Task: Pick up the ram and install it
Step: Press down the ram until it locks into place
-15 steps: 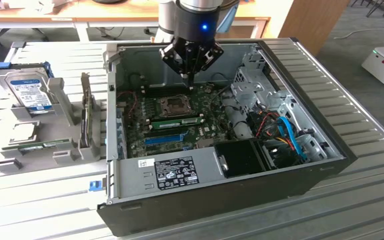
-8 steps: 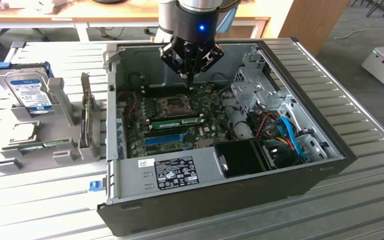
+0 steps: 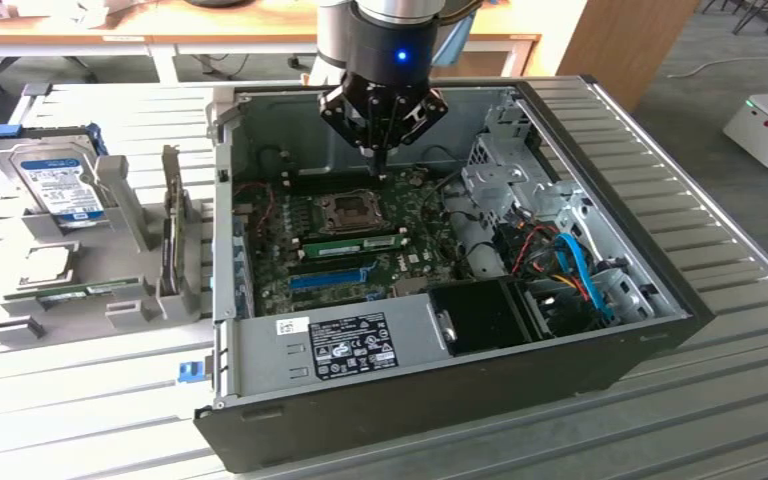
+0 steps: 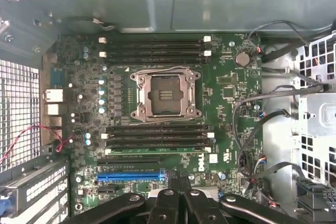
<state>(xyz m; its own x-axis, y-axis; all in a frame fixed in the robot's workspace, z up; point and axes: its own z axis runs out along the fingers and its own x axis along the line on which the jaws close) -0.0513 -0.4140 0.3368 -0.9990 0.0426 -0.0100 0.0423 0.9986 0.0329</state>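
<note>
Your black gripper (image 3: 380,165) hangs with fingers pressed together, empty, above the open black computer case (image 3: 624,340). The thin green ram stick (image 3: 360,241) sits seated on the motherboard (image 4: 231,77).

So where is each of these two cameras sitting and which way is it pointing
Exterior view: off the arm, raised, angled down at the open computer case; the arm and its hand hang over the motherboard.
Wrist view: on the wrist, facing straight down into the case at the motherboard; the hand's dark fingers show.
Shared: the CPU socket and the blue slot.
</note>
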